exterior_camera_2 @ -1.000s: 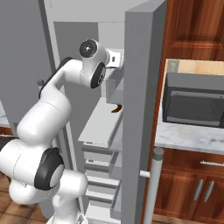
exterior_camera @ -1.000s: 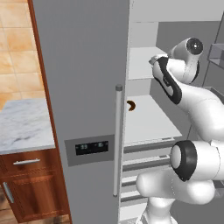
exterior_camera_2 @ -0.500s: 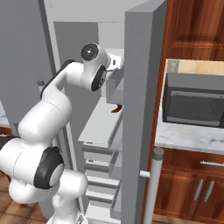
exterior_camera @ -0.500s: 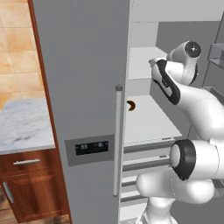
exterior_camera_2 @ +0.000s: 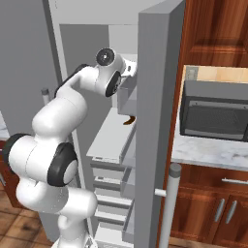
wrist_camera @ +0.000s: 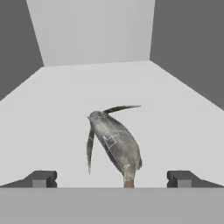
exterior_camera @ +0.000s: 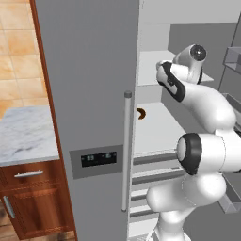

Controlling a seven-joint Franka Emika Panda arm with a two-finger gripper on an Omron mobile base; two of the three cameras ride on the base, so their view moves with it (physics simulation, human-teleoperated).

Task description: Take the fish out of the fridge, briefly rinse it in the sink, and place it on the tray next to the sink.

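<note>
Inside the open fridge [exterior_camera: 94, 84], the gripper [wrist_camera: 111, 178] is hovering with jaws wide apart just short of the fish [wrist_camera: 114, 144], lying on the white shelf [wrist_camera: 175, 113]. It should be advancing straight, centring the body between both fingers before closing.

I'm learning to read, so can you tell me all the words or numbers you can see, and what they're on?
Black display panel on the fridge door: a few small light marks, too blurred to read.
Microwave on the counter: no readable label.
Fish and shelf: no writing.
There is nothing else to read.
</note>
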